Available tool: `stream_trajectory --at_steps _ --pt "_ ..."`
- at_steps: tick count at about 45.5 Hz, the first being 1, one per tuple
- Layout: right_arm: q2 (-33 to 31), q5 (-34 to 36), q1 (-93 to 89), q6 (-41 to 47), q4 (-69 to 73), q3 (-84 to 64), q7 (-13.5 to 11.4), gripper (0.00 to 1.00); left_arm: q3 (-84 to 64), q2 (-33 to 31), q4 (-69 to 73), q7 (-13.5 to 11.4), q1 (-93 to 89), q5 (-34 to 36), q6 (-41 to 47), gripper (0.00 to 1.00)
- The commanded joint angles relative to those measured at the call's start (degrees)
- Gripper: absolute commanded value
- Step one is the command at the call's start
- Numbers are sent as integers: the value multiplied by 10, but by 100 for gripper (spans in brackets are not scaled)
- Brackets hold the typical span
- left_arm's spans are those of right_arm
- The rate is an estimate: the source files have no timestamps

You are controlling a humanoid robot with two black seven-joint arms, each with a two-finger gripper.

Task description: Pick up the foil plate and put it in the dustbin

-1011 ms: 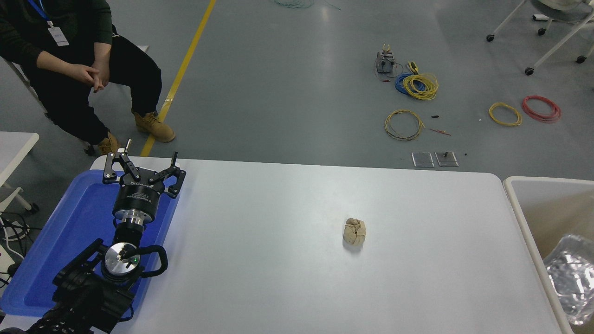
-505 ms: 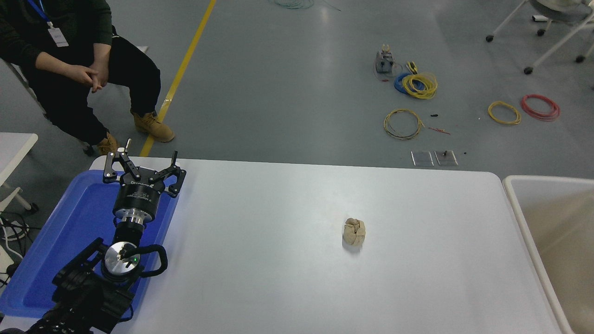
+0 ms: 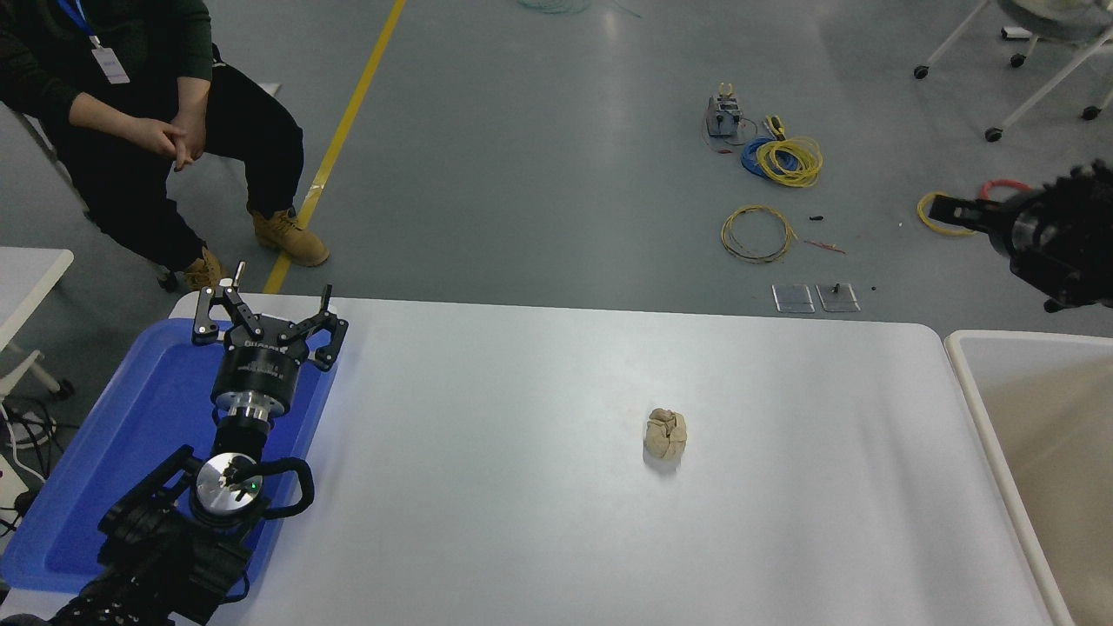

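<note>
1. Foil plate no longer in view – a second ago lay crumpled inside the dustbin point(image 3: 965, 365) at the lower right; half a second ago already out of sight, and the visible part of the bin's interior now shows only bare beige wall. Probably slid deeper, below the frame edge – cannot confirm.
2. Right gripper point(image 3: 943, 210) newly entered at the right edge, raised above the bin's far end, over the floor beyond the surface point(image 3: 522, 522). Blurred; one finger points left; open or closed cannot be told. Nothing seen in it.
3. Judgement: placement appears done; right arm looks to be retreating.
4. Left gripper point(image 3: 265, 315) parked over the blue tray point(image 3: 104, 487), fingers spread wide, empty, unchanged.
5. Tan paper ball point(image 3: 666, 434) unmoved on the surface.
</note>
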Motion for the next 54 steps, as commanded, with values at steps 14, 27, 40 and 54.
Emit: stream_trajectory --at_steps 14,27,40,54 --pt "2 -2 228 288 254 -23 0 100 0 1 0 0 1 0 0 100" --pt "-3 -18 302 354 342 -22 0 100 0 0 0 0 0 0 0 100" --pt "-8 -17 352 354 375 -16 1 100 0 0 0 0 1 0 0 100" --pt "-11 -16 349 354 375 -14 0 100 0 1 0 0 1 0 0 100"
